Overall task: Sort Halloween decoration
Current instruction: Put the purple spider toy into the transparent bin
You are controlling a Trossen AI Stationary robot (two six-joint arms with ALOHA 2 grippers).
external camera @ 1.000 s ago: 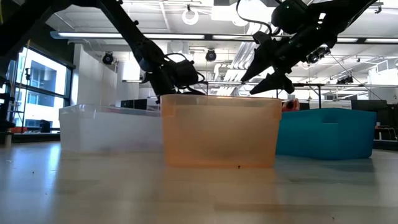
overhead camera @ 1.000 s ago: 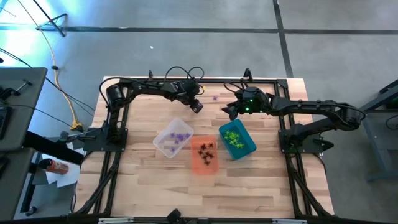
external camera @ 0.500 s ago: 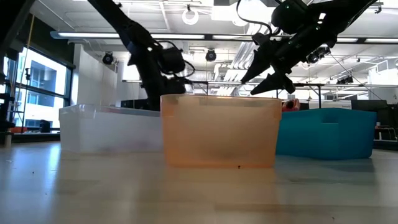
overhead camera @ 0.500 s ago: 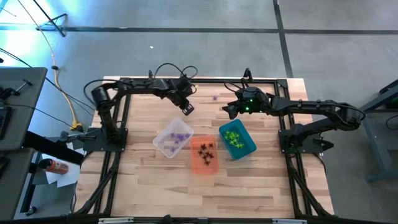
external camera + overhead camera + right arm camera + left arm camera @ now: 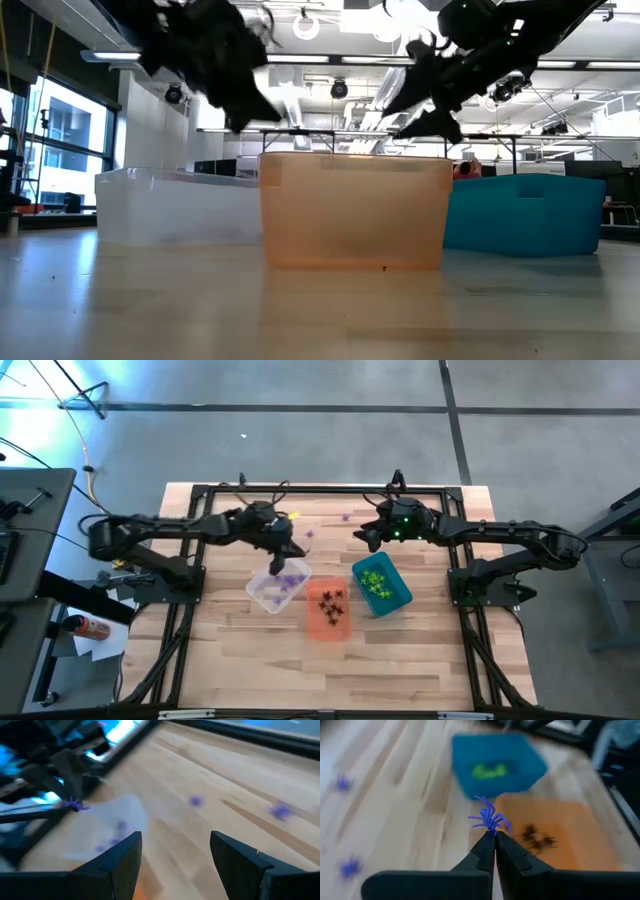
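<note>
A purple spider decoration [image 5: 489, 819] sticks out beyond my left gripper [image 5: 495, 837], which is shut on it and hangs over the far edge of the clear bin [image 5: 277, 582]. That bin holds purple spiders. The orange bin [image 5: 328, 607] holds black ones and the teal bin [image 5: 381, 584] green ones. Loose purple spiders [image 5: 346, 516] lie on the far part of the table. My right gripper [image 5: 363, 536] stands open above the table beyond the teal bin, with nothing between its fingers [image 5: 122, 862]. My left gripper pinches the purple spider by its near side [image 5: 492, 829] between the very tips of its two fingers. The fingers slant downward from the table's left. The spider is lifted clear, jutting out past the fingertips with its legs spread.
The three bins stand side by side in the middle of the table. A black frame [image 5: 330, 490] runs round the table's far edge and sides. Bare wood lies on the near side of the bins [image 5: 330, 670]. Two more loose purple spiders [image 5: 195, 800] lie ahead of my right gripper.
My left gripper has risen from the table's far middle and drawn back toward the left and near side, ending over the clear bin's far edge. It has tipped up from pointing steeply down to a shallower slant. My right gripper has stayed put.
</note>
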